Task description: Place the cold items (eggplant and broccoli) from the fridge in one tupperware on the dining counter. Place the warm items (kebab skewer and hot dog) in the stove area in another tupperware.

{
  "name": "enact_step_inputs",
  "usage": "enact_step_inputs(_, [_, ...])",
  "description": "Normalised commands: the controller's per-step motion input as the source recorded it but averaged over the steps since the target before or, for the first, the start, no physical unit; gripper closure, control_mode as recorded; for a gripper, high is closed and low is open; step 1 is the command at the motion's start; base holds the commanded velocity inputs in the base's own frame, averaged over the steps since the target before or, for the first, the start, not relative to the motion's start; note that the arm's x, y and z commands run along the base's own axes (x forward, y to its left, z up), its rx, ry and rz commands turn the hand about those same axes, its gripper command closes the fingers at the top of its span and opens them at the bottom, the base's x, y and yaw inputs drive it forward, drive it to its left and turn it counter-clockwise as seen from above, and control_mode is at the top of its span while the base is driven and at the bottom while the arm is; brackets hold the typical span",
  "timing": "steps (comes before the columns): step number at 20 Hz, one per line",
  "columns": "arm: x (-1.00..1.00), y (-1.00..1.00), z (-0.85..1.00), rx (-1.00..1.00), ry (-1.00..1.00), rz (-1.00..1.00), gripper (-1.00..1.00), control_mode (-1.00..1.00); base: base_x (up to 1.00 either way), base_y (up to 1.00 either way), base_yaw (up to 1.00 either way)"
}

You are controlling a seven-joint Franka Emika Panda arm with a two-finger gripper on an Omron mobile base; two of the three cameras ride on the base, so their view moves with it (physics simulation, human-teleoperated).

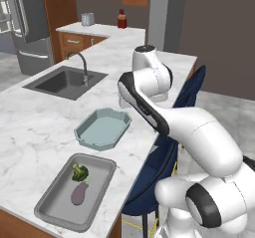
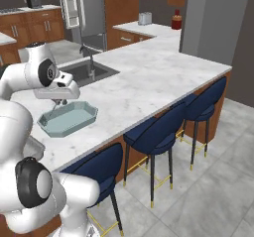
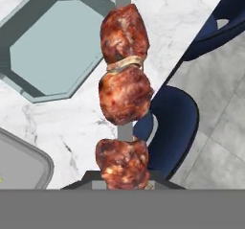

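My gripper point(image 3: 123, 181) is shut on the kebab skewer point(image 3: 123, 94), three browned meat chunks on a grey stick. It hangs over the marble counter edge, just right of the teal octagonal tupperware point(image 3: 52, 51). From the right base view, the gripper point(image 2: 62, 101) hovers over the near end of this tupperware point(image 2: 67, 118). A grey rectangular tupperware point(image 1: 74, 192) holds the broccoli point(image 1: 79, 172) and the purple eggplant point(image 1: 79, 193). The teal tupperware point(image 1: 102, 128) has nothing inside. The hot dog is out of view.
A sink point(image 1: 64, 81) with a faucet point(image 1: 82, 65) lies beyond the tupperwares. Blue bar stools point(image 2: 154, 137) line the counter's right edge, one below and to the right of the skewer point(image 3: 172, 122). The fridge point(image 1: 25, 23) stands far left.
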Motion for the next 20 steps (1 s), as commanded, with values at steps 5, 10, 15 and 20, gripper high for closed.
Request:
enact_step_inputs(5, [0.40, 0.34, -0.46, 0.00, -0.20, 0.00, 1.00, -1.00, 0.00, 0.00, 0.00])
enact_step_inputs(10, [0.03, 0.39, -0.72, 0.03, -0.09, -0.03, 1.00, -1.00, 0.00, 0.00, 0.00])
enact_step_inputs(15, [0.22, 0.45, -0.56, 0.08, 0.08, -0.02, 1.00, -1.00, 0.00, 0.00, 0.00])
enact_step_inputs(20, [0.64, 0.19, -0.19, 0.02, 0.00, -0.12, 1.00, -1.00, 0.00, 0.00, 0.00])
